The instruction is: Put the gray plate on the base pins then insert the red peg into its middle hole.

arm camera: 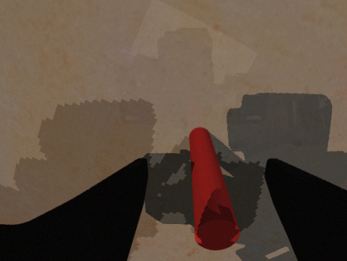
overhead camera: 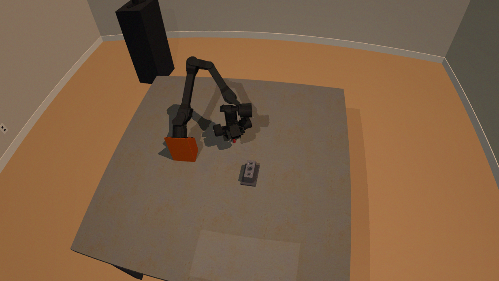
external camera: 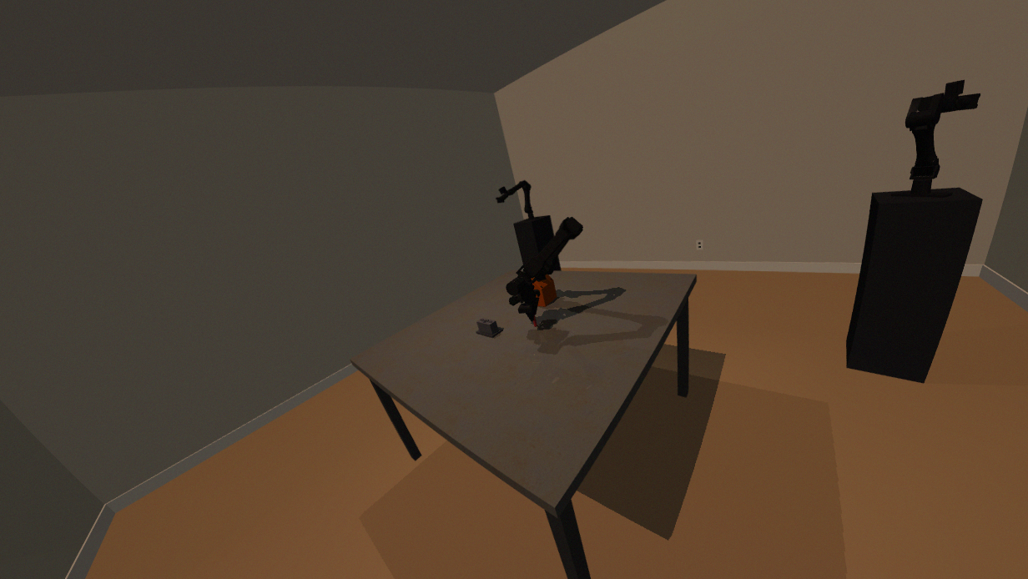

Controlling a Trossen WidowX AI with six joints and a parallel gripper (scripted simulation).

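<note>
The red peg (arm camera: 210, 193) stands on the table (overhead camera: 286, 216) between the two black fingers of the gripper (arm camera: 206, 193). In the wrist view, going left to right, the left finger (arm camera: 100, 228) comes first, then a strip of bare table, then the peg with its round top face nearest the camera, then another strip of table, and last the right finger (arm camera: 306, 218). Neither finger touches the peg; the jaws stand about half apart with clear gaps on both sides, the peg a little nearer the right finger, so the gripper holds nothing. In the top view, from the left, the orange mount (overhead camera: 181, 148) carries the arm (overhead camera: 188, 87), which rises, folds over and comes down to the wrist and gripper (overhead camera: 234, 139), with only a speck of the red peg (overhead camera: 235, 141) visible beneath it. Further right and nearer the front edge of the table, well apart from the gripper, the gray plate (overhead camera: 250, 169) lies on the base (overhead camera: 248, 182), its three holes in a row facing up. In the exterior view the plate and base (external camera: 489, 328) sit left of the gripper (external camera: 531, 319), which points down at the table; a tall black stand (external camera: 909, 280) is far right on the floor.
</note>
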